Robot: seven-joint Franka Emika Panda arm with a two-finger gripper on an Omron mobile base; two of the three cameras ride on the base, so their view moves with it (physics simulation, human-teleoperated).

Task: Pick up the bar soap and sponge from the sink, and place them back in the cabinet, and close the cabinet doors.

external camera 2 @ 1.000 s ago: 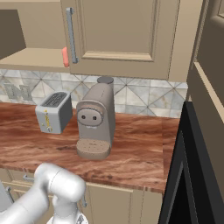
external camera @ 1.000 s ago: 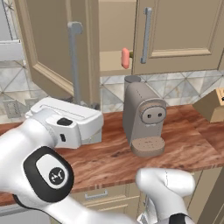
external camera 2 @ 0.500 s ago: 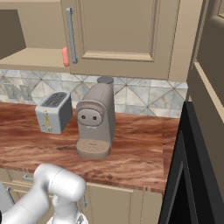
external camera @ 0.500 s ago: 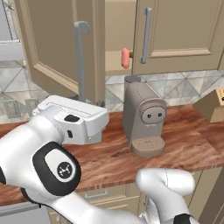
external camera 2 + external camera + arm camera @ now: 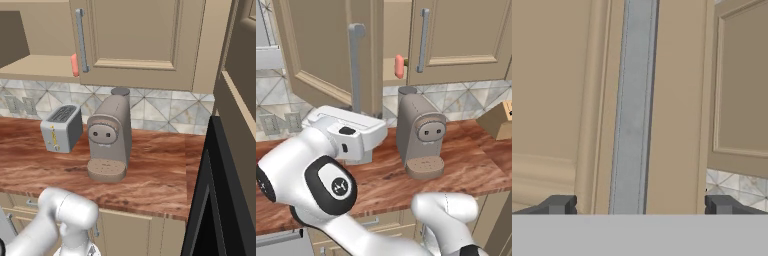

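Bar soap (image 5: 399, 66) sits on the cabinet (image 5: 40, 67) shelf, a salmon-pink bar standing at the shelf's front edge in the gap between the two cabinet doors; in the right base view it peeks out just behind the silver handle (image 5: 80, 40) of the right door (image 5: 140, 42). The left door (image 5: 331, 52) stands swung out toward the robot, its vertical silver bar handle (image 5: 356, 67) just above the white hand housing. The right door looks nearly flush with the cabinet front.

The hand (image 5: 641, 205) is open, its two dark fingertips (image 5: 559, 204) spread wide, one on each side of the left door's bar handle (image 5: 632, 110), which runs up the middle of the hand view. The fingertips are not touching the handle.

On the reddish wooden countertop (image 5: 160, 165) below, a taupe coffee machine (image 5: 110, 137) stands near the tiled backsplash, with a silver toaster (image 5: 61, 127) to its left. A wooden knife block (image 5: 499, 120) sits at the far right in the left base view.
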